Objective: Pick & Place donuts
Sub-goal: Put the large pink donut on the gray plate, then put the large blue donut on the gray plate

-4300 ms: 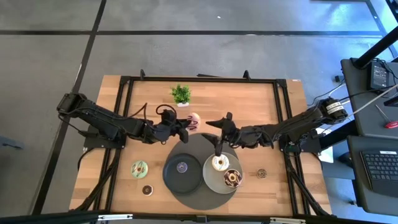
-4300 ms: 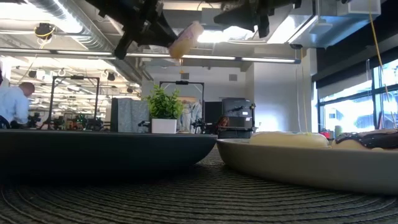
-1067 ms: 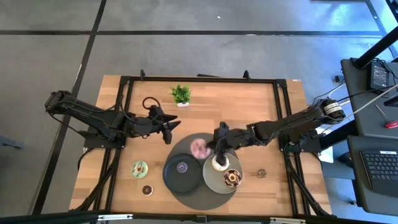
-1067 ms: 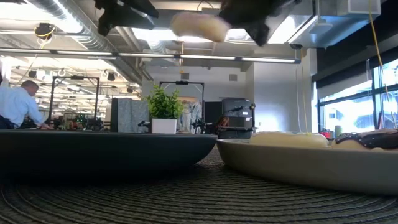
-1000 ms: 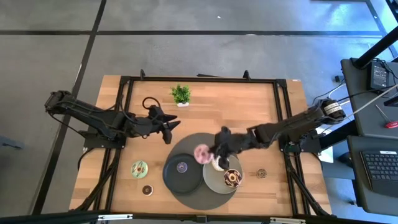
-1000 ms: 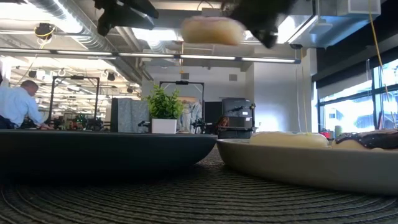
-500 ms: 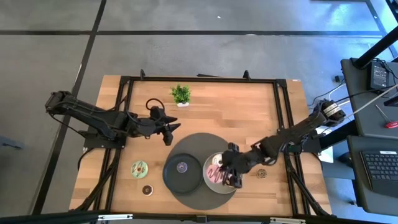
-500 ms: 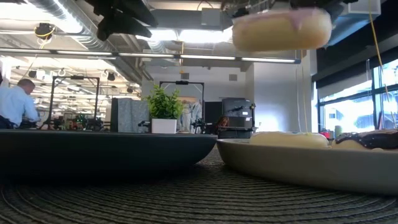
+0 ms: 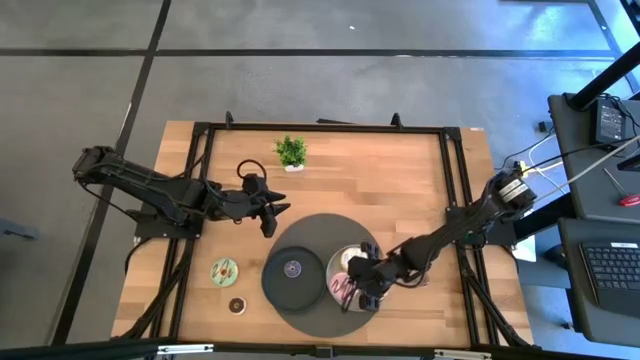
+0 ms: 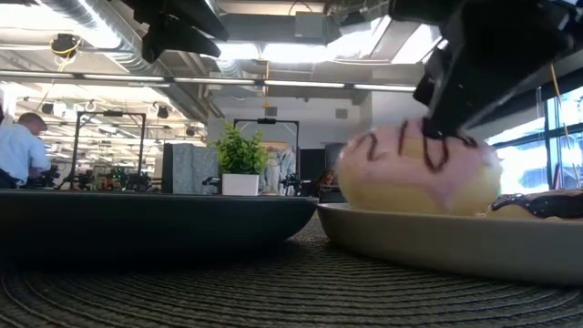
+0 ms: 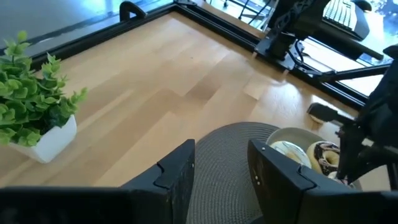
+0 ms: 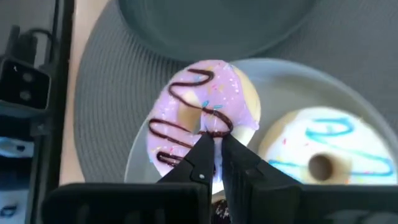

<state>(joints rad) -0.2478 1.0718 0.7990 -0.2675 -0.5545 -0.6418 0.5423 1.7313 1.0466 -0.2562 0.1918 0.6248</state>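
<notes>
the pink donut (image 12: 202,118) has pale pink icing with dark brown squiggles and tiny coloured sprinkles over a cream base. the white donut (image 12: 321,146) beside it has white icing with light blue zigzag lines. the chocolate donut (image 10: 545,204) is dark brown. the green donut (image 9: 224,270) is pale green with small darker specks. a tiny purple donut (image 9: 292,268) sits on the dark grey plate (image 9: 275,285); the other plate (image 12: 298,84) is lighter grey. two tiny brown donuts (image 9: 237,306) (image 9: 421,279) lie on the light wood table (image 9: 400,170). the round mat (image 9: 320,228) is dark grey with a fine woven ribbing. the plant (image 11: 34,102) is bright green in a white pot. both grippers (image 12: 214,171) (image 11: 217,174) are black.
</notes>
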